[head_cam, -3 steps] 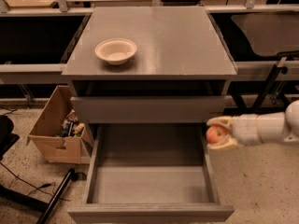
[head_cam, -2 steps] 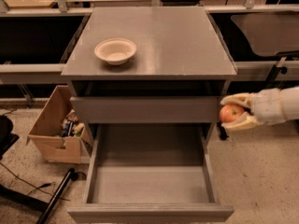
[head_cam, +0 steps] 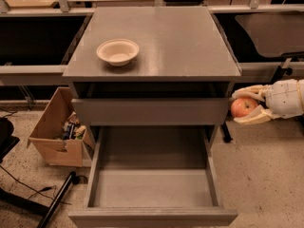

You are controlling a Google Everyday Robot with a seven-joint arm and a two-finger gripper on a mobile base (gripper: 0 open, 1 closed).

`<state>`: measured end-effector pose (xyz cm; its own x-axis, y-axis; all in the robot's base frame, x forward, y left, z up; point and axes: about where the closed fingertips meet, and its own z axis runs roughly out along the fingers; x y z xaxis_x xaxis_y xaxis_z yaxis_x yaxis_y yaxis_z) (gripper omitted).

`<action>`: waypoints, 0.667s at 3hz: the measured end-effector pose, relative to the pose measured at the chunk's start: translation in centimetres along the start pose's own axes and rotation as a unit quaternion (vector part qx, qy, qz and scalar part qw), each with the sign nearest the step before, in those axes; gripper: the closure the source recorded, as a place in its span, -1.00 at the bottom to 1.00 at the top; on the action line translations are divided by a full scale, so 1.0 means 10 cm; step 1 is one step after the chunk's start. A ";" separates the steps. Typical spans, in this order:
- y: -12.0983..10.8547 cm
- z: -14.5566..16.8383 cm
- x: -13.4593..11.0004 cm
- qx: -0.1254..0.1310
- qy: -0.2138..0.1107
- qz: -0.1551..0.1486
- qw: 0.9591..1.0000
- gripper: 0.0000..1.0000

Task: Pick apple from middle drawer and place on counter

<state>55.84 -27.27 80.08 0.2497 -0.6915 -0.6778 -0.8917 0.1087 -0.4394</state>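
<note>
Red and yellow, the apple [head_cam: 242, 107] sits pinched between the fingers of the gripper [head_cam: 247, 106], out beyond the right edge of the counter [head_cam: 180, 42] and just below it. Lifted too close in, it could strike that edge and slip loose onto the floor [head_cam: 266, 175]

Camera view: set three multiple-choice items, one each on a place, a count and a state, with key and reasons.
1. Where is the small round red-and-yellow apple? A) on the flat matte grey counter B) in the white end effector, off the counter's right side C) in the wide deep grey middle drawer
2. How many round cream bowls stand on the counter? A) one B) two C) three
3. The middle drawer is: A) shut B) pulled open C) taken out
Key: B, the end effector clamps it beside the counter; A, one bowl shows; B, its floor shows.
</note>
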 end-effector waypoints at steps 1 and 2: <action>-0.10 -0.02 -0.03 -0.003 -0.004 -0.007 1.000 1.00; -0.43 0.08 -0.09 -0.038 -0.023 -0.023 0.999 1.00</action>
<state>59.76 -26.56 82.13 0.3067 -0.6610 -0.6848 -0.9046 0.0215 -0.4258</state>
